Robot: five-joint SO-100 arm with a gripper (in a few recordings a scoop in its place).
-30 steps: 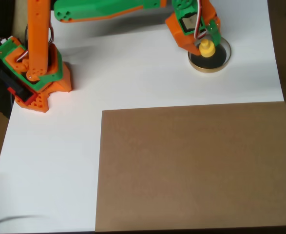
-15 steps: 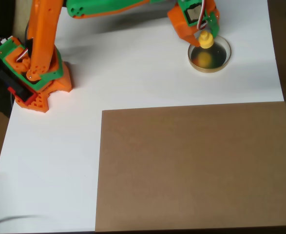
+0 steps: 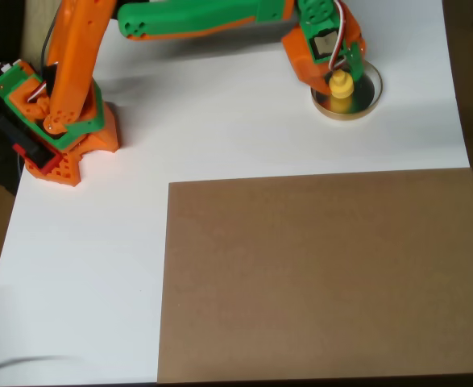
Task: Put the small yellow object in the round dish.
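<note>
Small yellow object [image 3: 342, 84] over round dish [image 3: 367, 105]

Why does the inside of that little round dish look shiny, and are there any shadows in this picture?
In the overhead view, the round dish has a dark glossy inside that mirrors the small yellow object as a yellowish smear below it; the light is soft and even, so the arm casts only a faint grey shadow on the white table; the pincer region looks slightly soft.

White table [image 3: 244, 137] bearing a large brown board [image 3: 321, 274] at lower right; the round dish [image 3: 367, 103] near the far edge; the arm's orange base [image 3: 63, 145] at left
</note>
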